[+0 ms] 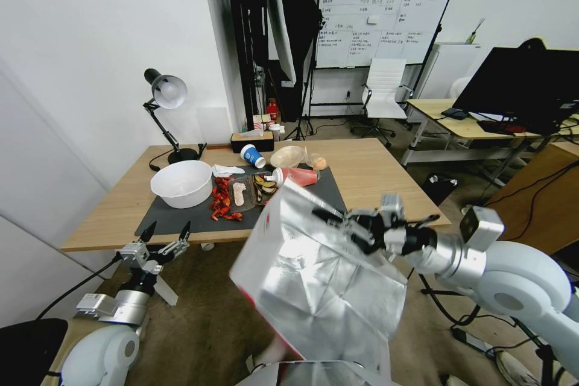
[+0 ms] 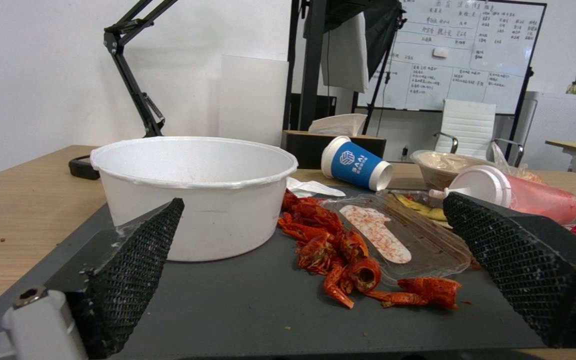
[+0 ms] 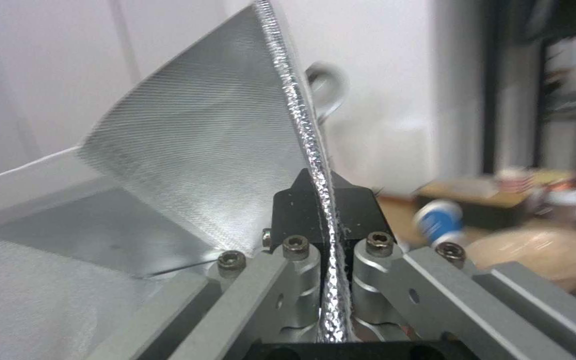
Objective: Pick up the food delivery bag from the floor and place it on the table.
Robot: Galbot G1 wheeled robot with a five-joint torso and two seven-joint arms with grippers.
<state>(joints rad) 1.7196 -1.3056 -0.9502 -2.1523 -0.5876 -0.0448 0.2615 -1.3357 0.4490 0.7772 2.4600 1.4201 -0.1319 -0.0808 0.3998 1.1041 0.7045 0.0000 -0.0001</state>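
The food delivery bag [image 1: 313,277] hangs in the air in front of the table's [image 1: 374,169] front edge, tilted, its crinkled silver foil lining facing me and a red edge at its left. My right gripper [image 1: 329,217] is shut on the bag's upper foil rim. In the right wrist view the foil seam [image 3: 315,150] runs between the two black fingers of that gripper [image 3: 321,195]. My left gripper [image 1: 167,230] stands open and holds nothing, just off the table's front left edge, facing the dark grey mat [image 2: 235,310]. The floor [image 1: 205,313] lies below the bag.
On the mat stand a white bowl [image 1: 181,183], red shells [image 1: 220,202], a clear tray and a tipped red cup [image 1: 295,176]. A blue cup [image 1: 252,155], tissue box and desk lamp [image 1: 166,93] are behind. The right end of the tabletop is bare wood. Cables [image 1: 470,325] lie on the floor at right.
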